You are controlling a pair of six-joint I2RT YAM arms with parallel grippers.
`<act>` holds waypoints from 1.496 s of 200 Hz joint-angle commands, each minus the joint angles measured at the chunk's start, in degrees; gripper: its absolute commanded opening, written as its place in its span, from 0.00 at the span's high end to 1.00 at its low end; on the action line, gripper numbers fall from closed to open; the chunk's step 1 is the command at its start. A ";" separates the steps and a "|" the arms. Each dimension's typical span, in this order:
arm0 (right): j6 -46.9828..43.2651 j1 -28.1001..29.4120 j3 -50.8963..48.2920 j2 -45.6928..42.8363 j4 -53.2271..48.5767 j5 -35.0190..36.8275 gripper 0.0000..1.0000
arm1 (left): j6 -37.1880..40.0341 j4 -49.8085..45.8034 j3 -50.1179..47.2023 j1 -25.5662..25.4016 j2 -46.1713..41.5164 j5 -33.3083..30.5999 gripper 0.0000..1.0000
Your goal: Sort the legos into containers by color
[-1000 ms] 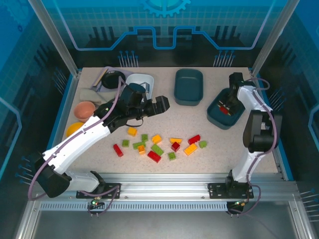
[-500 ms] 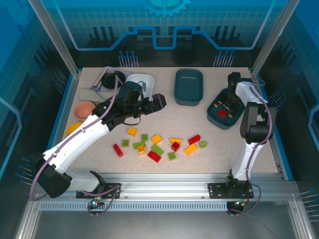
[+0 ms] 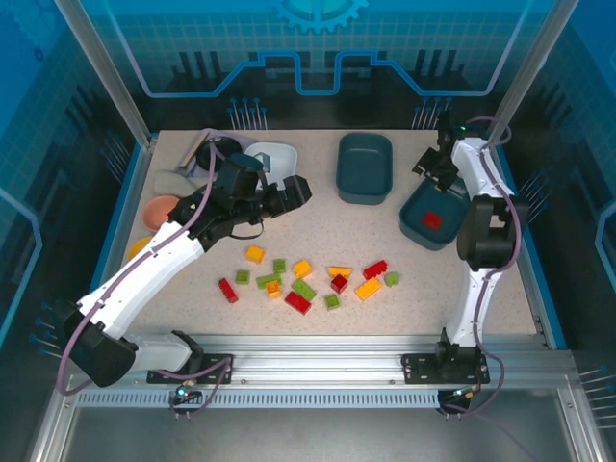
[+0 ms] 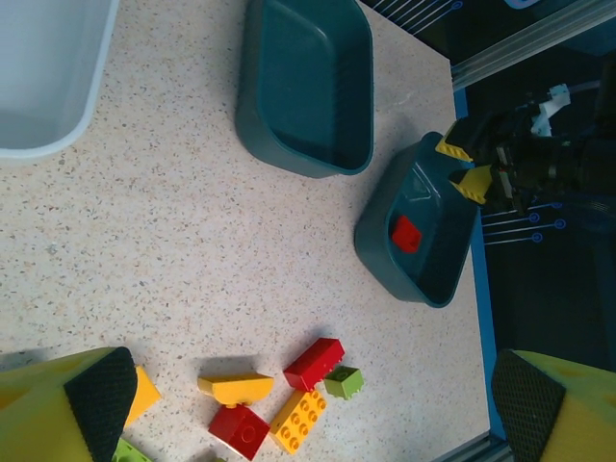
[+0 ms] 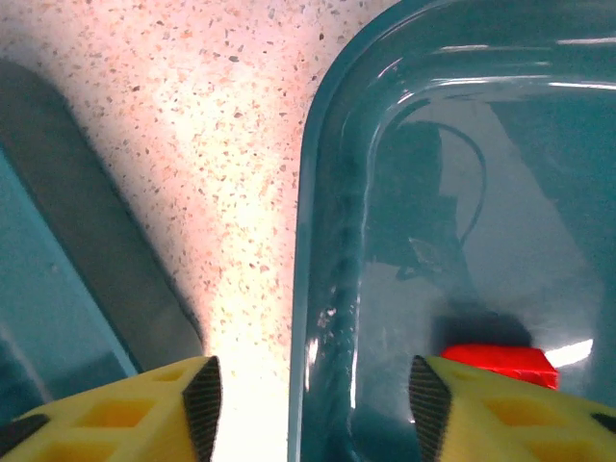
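Observation:
Several red, green and orange-yellow legos (image 3: 308,279) lie loose mid-table; a long red one (image 4: 314,363) sits by a green one (image 4: 344,382). One red brick (image 3: 432,219) (image 5: 500,364) rests inside the right teal tub (image 3: 423,241) (image 4: 371,241). The middle teal tub (image 3: 342,183) and the white tub (image 3: 279,149) hold nothing that I can see. My right gripper (image 3: 433,166) (image 5: 316,399) hangs open and empty over that tub's far rim. My left gripper (image 3: 298,190) (image 4: 308,395) is wide open and empty, raised above the table near the white tub.
A pink cup (image 3: 164,209), a yellow bowl (image 3: 144,248), a black pan (image 3: 219,154) and a grey item (image 3: 173,181) crowd the left side. The blue table border (image 4: 481,318) runs just right of the right tub.
My right gripper has pulled up and back out of the right teal tub, leaving the red brick inside. My left gripper has drifted left and back toward the white tub.

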 commanded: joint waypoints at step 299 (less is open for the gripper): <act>-16.58 18.13 31.52 22.67 -8.98 -6.17 0.71 | 0.74 -7.49 -11.33 3.07 -12.99 -2.22 0.01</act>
